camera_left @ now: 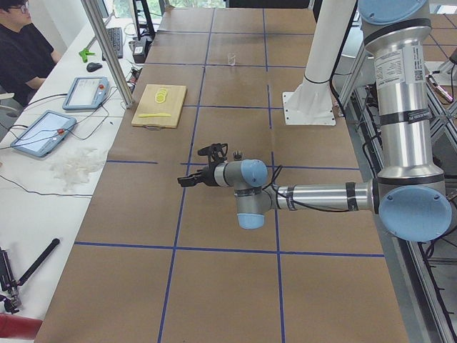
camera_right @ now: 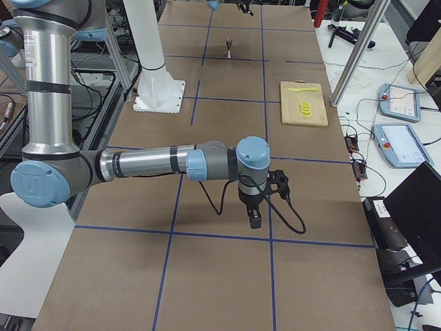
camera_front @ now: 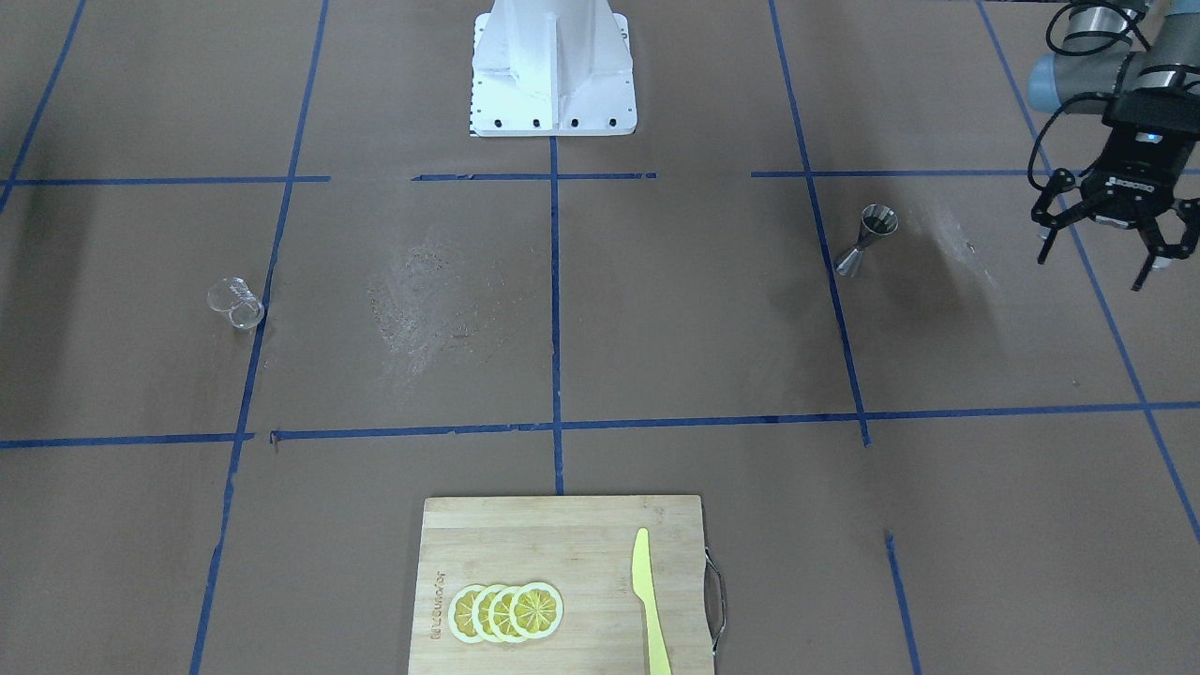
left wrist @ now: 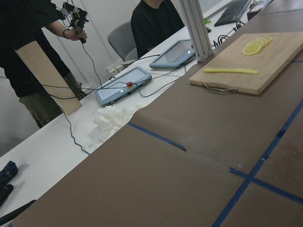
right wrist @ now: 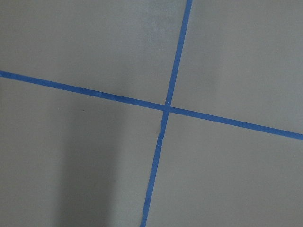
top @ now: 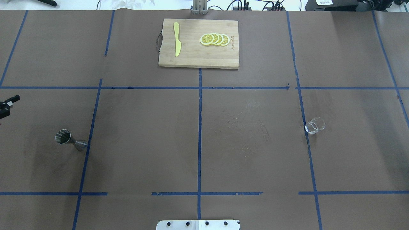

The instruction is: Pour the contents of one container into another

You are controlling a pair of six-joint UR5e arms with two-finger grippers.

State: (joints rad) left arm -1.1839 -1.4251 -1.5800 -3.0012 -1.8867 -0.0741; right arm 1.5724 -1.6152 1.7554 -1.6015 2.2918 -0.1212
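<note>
Clear cup (camera_front: pixel 236 304), silver-grey jigger (camera_front: pixel 865 240)

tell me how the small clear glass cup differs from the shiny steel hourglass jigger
The clear glass cup is see-through; the steel hourglass jigger is opaque and shiny. The cup is squat with a wide rim; the jigger pinches to a narrow waist. The cup stands on the robot's right side, the jigger on its left. Both are upright, ungripped.

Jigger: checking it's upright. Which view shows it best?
Exterior front-facing: the jigger shows both cones and its open mouth, standing. Overhead exterior shows it similarly, slanted by perspective; exterior right, tiny and far; the wrist views, not at all.
</note>
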